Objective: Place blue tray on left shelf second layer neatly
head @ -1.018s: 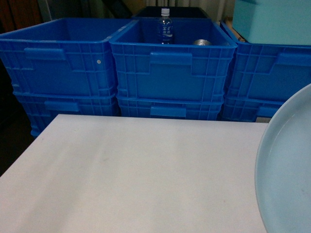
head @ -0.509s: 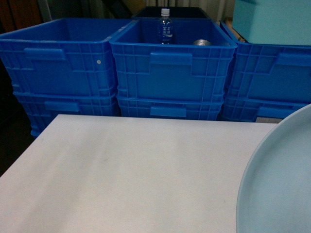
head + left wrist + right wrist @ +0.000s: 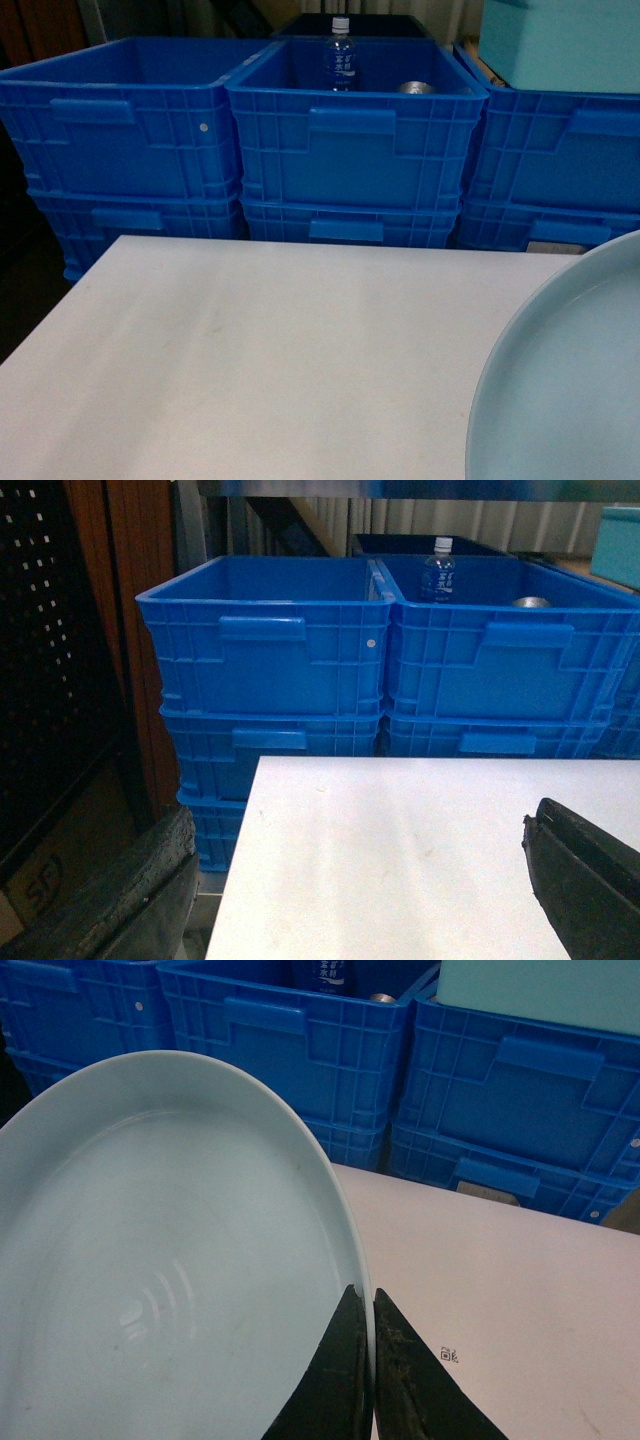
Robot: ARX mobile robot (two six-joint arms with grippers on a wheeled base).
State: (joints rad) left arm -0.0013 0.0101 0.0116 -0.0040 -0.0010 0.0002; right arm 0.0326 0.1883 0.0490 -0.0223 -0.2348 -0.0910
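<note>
Clearly the blue tray (image 3: pixel 170 1260) is carried above the white counter (image 3: pixel 250 360), at the lower right of the head view, pinched at its rim by the right tool (image 3: pixel 371 1380), whose two dark fingers (image 3: pixel 335 1380) are clamped on either side of the thin edge. It looks like light, stiff, glossy plastic, so an edge pinch should bear its weight, though the smooth rim could slip or let the dish swing; a hold deeper over the rim would likely steady it. Idle beside the counter, the left tool (image 3: pixel 360 880) has its fingers wide apart, holding nothing. Blue crates (image 3: pixel 350 140) stand behind, and no shelf is in view
</note>
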